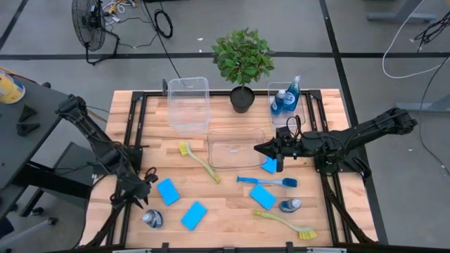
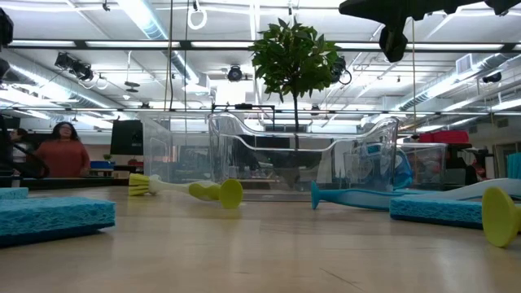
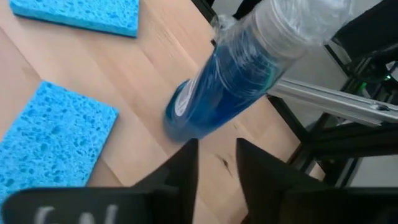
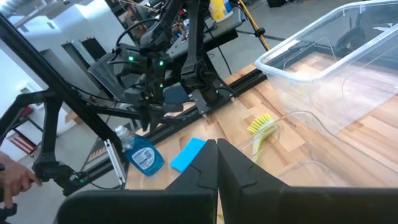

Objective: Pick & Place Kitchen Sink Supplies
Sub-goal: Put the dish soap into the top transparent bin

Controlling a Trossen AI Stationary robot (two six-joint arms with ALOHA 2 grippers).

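From above, my left gripper (image 1: 143, 199) hangs over a blue-liquid bottle (image 1: 152, 218) at the table's (image 1: 225, 218) near-left corner. My left wrist camera shows the jaws slightly parted, the bottle (image 3: 230, 81) beyond them, ungripped (two sponges (image 3: 50, 143) alongside). My right gripper (image 1: 259, 148) hovers closed and empty over a clear bin (image 1: 235, 149).
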